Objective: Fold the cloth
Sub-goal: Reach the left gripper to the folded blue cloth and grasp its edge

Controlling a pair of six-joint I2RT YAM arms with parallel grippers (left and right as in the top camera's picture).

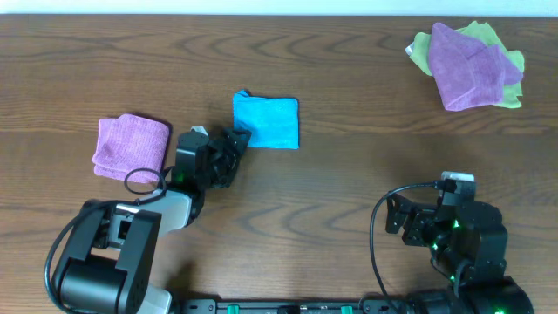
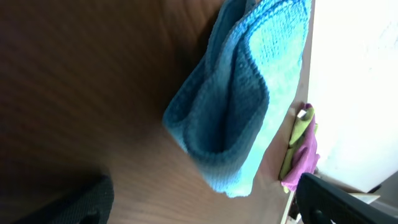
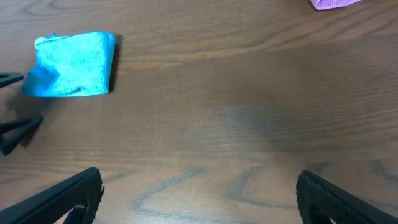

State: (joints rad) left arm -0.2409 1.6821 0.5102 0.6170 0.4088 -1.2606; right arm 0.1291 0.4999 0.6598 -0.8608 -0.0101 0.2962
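The turquoise cloth (image 1: 267,120) lies folded into a small rectangle on the wooden table, left of centre. It shows close up in the left wrist view (image 2: 239,99), with layered folded edges, and in the right wrist view (image 3: 71,64) at the upper left. My left gripper (image 1: 234,142) is open just left of and below the cloth's near left corner, not holding it; its fingers (image 2: 205,205) frame bare table. My right gripper (image 1: 410,222) is open and empty at the front right, over bare wood (image 3: 199,199).
A folded purple cloth (image 1: 131,146) lies left of the left arm. A crumpled purple cloth (image 1: 471,68) lies on a lime-green cloth (image 1: 510,61) at the back right. The table's far edge (image 1: 279,16) runs along the top.
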